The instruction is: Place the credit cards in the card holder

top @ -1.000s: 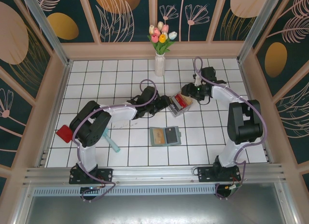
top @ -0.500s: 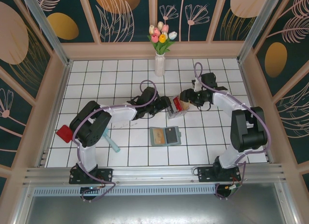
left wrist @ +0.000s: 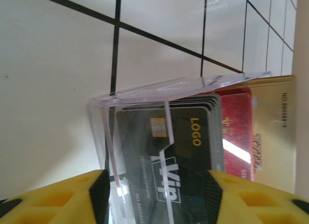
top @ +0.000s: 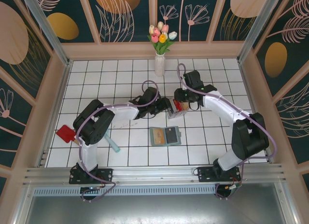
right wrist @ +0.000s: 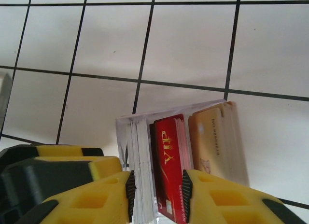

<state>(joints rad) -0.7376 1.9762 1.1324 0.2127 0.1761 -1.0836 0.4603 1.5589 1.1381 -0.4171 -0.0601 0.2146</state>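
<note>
Right hand (right wrist: pixel 159 178) spans red card (right wrist: pixel 166 151) plus pale cards (right wrist: pixel 140 151), left hand (left wrist: pixel 157 180) flanks clear box (left wrist: pixel 145 91), can't tell either grip; extra cards may lift together, box may tip.

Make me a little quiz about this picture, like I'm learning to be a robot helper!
1. True or false: the wallet lies open.
2. Which card sits between the right gripper's fingers? A red, B green, C blue.
3. Fill in: the cards stand in a clear ____.
Key: 1 true. 2 A. 3 box.
</note>
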